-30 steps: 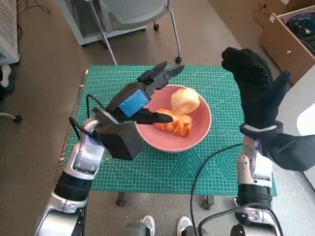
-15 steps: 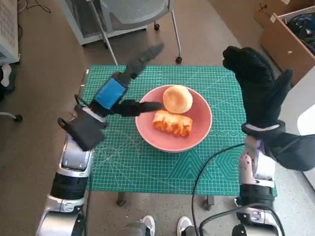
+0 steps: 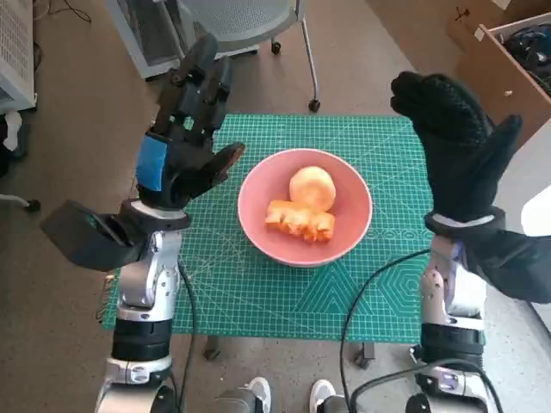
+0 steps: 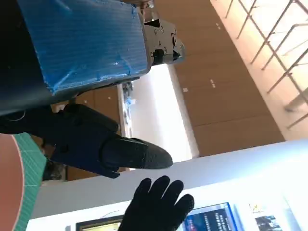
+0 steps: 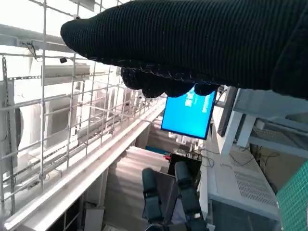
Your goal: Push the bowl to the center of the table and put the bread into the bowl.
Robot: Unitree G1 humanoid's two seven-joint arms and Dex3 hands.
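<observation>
Two pieces of bread lie in the pink bowl (image 3: 305,206) at the middle of the frame, both hands raised and holding nothing.

Within the bowl a round bun (image 3: 312,187) sits at the upper side, touching a ridged orange loaf (image 3: 299,220) below it. The bowl stands on the green cutting mat (image 3: 258,284) that covers the table. At the upper left of the head view the left hand (image 3: 185,129) is lifted with fingers spread, clear of the bowl. At the upper right the right hand (image 3: 452,142) in its black glove stands upright, fingers apart, well away from the bowl. A chair (image 3: 232,21) stands beyond the table at the top edge.
</observation>
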